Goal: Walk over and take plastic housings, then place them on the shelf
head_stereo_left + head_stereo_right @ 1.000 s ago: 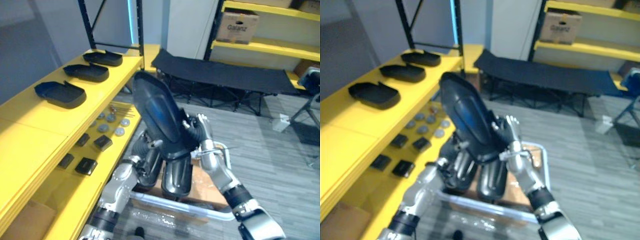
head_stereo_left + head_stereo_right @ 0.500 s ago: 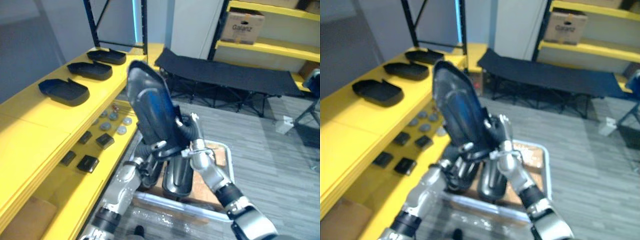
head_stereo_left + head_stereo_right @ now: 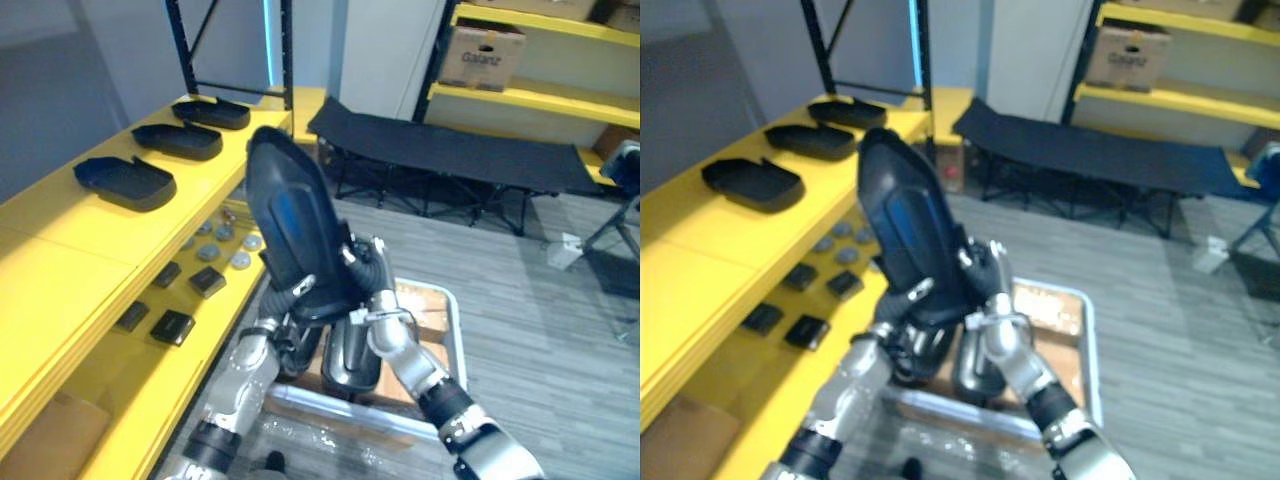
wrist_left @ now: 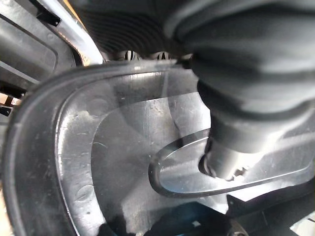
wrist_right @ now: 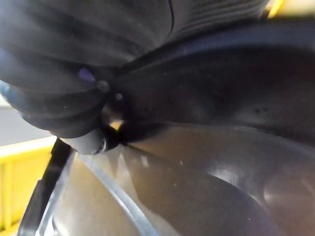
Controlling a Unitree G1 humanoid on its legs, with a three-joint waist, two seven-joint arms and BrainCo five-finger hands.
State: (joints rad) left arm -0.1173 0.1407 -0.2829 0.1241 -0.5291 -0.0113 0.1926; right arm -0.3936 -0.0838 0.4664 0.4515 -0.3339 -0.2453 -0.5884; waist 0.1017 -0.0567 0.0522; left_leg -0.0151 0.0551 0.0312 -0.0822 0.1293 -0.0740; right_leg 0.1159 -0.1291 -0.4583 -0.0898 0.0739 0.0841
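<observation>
Beside the yellow shelf [image 3: 80, 250], left hand [image 3: 293, 297] and right hand [image 3: 378, 318] clamp the glossy black plastic housing [image 3: 285, 215], now swung nearer placement.

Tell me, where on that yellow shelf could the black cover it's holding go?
The top shelf is bare from the nearest laid cover toward the robot, room for the held cover. Beyond it two more covers fill the row. The lower shelf is crowded with blocks and discs.

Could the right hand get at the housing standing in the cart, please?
Probably not: the right hand and the left hand both grip the raised housing, which hangs over the standing housing in the cart.
</observation>
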